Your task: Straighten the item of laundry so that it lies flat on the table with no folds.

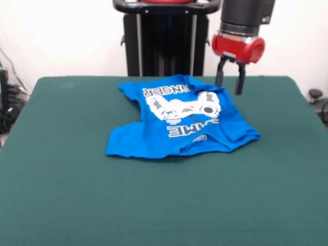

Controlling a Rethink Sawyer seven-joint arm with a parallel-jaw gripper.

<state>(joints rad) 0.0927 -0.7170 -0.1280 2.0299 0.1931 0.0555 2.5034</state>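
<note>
The blue T-shirt (pixel 179 120) lies on the dark green table (pixel 164 205), towards the far side and a little right of centre. Its white-and-grey controller print and white lettering face up, upside down to this camera. The cloth is rumpled, with folds along its near edge and a folded-over part at the right. My gripper (pixel 229 82) hangs above the shirt's far right corner. Its two black fingers (pixel 240 82) stand apart, open and empty, clear of the cloth.
The robot's black pedestal (pixel 164 41) stands behind the table's far edge. Cables and equipment (pixel 7 97) show at the left edge, and a small dark object (pixel 315 95) lies beyond the table at the right.
</note>
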